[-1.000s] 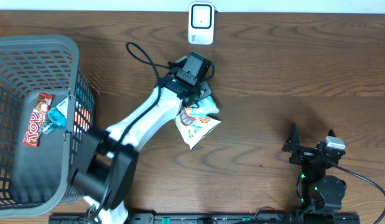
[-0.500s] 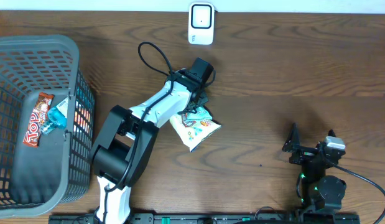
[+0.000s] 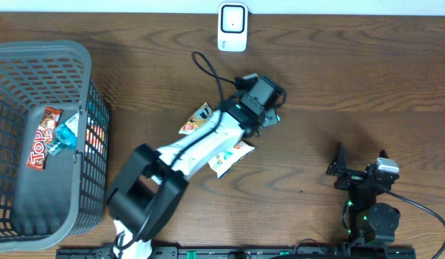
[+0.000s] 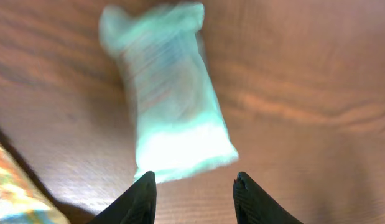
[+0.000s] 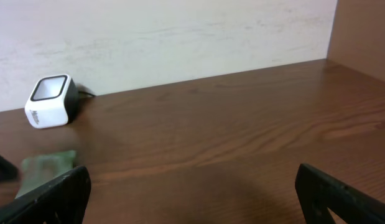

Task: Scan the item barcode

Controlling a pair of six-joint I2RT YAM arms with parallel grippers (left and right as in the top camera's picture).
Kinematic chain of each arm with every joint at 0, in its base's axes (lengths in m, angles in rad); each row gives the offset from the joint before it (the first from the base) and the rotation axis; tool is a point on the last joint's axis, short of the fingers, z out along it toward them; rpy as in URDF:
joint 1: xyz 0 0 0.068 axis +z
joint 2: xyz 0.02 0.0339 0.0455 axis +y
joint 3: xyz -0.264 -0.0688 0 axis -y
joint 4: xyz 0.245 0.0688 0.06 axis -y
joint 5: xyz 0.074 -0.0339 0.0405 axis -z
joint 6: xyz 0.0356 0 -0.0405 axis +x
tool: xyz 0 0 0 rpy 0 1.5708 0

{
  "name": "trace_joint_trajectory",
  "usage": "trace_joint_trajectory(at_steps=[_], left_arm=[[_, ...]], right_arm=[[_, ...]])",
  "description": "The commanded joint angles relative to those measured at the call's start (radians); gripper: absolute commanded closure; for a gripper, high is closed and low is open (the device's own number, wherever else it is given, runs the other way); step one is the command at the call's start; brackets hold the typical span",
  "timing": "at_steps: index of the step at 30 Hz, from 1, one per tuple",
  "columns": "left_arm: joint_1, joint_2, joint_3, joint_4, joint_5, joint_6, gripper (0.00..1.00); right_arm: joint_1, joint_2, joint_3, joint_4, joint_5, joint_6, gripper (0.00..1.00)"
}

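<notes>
Where the brown wooden table (image 3: 366, 86) fills the overhead view, you see a grey mesh basket (image 3: 35, 49) at its left edge, with a red Top candy bar (image 3: 41, 140) and a blue wrapper lying inside. Your left arm (image 3: 200, 140) reaches diagonally from the near edge toward the middle of the table, passing over a printed snack bag (image 3: 236, 152). The white barcode scanner (image 3: 232, 26) stands at the far edge, well apart from the arm's tip. Your left gripper (image 4: 194, 178) has its fingers apart, with bare wood showing between them. The item, a pale green packet (image 4: 170, 106), lies flat on the table just beyond the fingertips, blurred; you cannot tell whether they touch it. Your right gripper (image 5: 191, 169) sits near the table's right front, its fingers spread wide with nothing between them.
</notes>
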Motion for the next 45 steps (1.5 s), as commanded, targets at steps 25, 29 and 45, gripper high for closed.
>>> trace_joint_trajectory(at_steps=[25, 29, 45], left_arm=[[0.735, -0.602, 0.302, -0.589, -0.113, 0.163, 0.07], [0.964, -0.586, 0.292, -0.705, -0.113, -0.09, 0.06], [1.143, -0.273, 0.181, -0.879, -0.107, -0.497, 0.06]], right_arm=[[-0.006, -0.004, -0.001, -0.003, 0.004, -0.011, 0.01], [-0.006, -0.004, -0.001, -0.003, 0.005, -0.011, 0.01], [-0.006, -0.004, -0.001, -0.003, 0.004, -0.011, 0.01]])
